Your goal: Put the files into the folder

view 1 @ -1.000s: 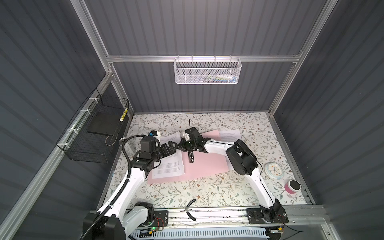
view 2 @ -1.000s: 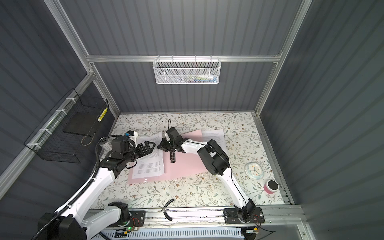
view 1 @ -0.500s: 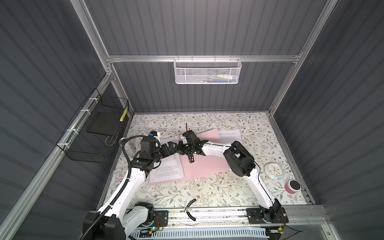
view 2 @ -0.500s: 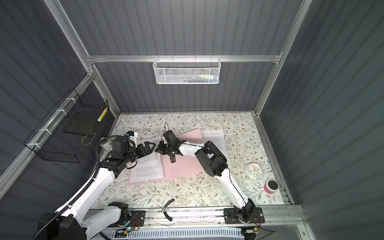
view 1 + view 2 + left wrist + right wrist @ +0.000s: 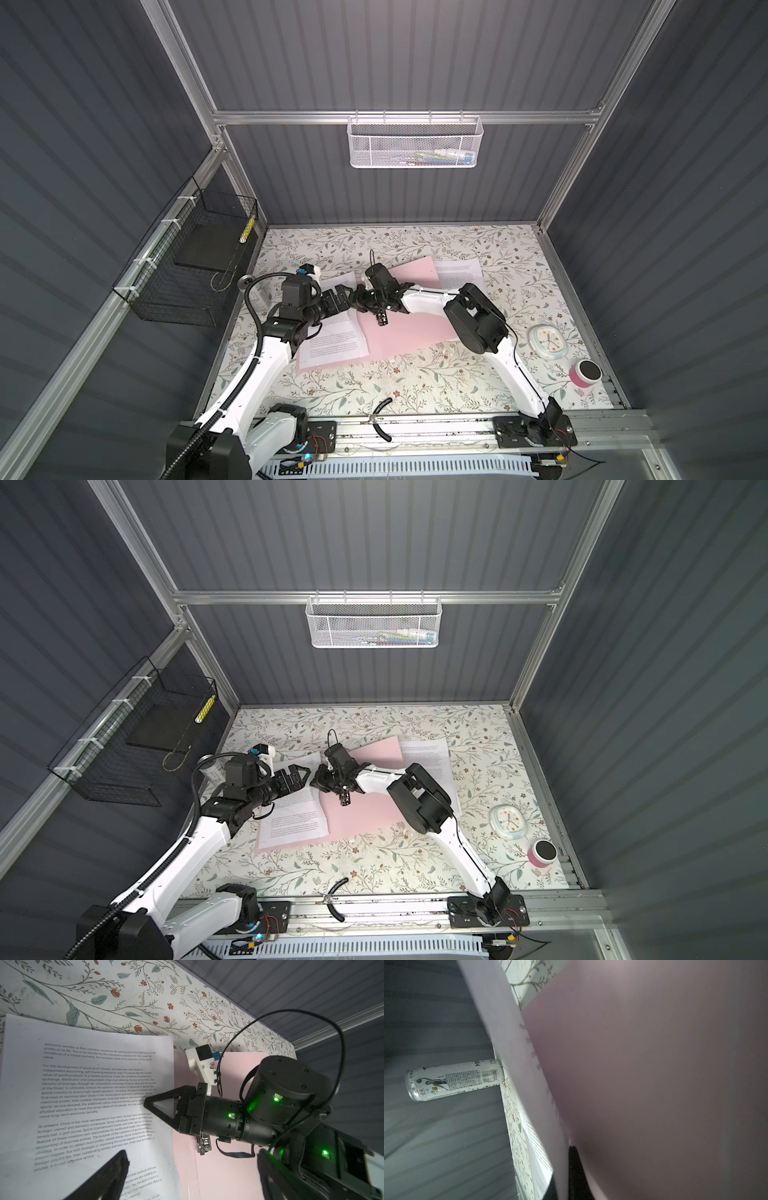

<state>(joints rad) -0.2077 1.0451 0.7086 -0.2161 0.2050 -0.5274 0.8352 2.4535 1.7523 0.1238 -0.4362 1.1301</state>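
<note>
Two lots of paper matter here. Some of the files (image 5: 334, 340) already lie on the left cover of the open pink folder (image 5: 411, 332), which rests flat on the desk (image 5: 415, 386). A far sheet (image 5: 459, 270) lies just beside the folder's right cover, and I cannot tell whether it tucks under.

Your right fingers (image 5: 148, 1103) are closed, with their tips at the spine-side edge of the near paper, close to the metal clip (image 5: 204, 1145). In the right wrist view that edge looks lifted, but it is unclear whether paper is pinched between them. Your left fingers (image 5: 110, 1174) are spread wide above the same page, holding nothing.

Expect the sheets to be light, limp and slick on the smooth cover. If you push them, they will likely buckle or skate. Take hold at a free edge or corner that curls up, pinch gently, and keep them low while sliding toward the clip.
</note>
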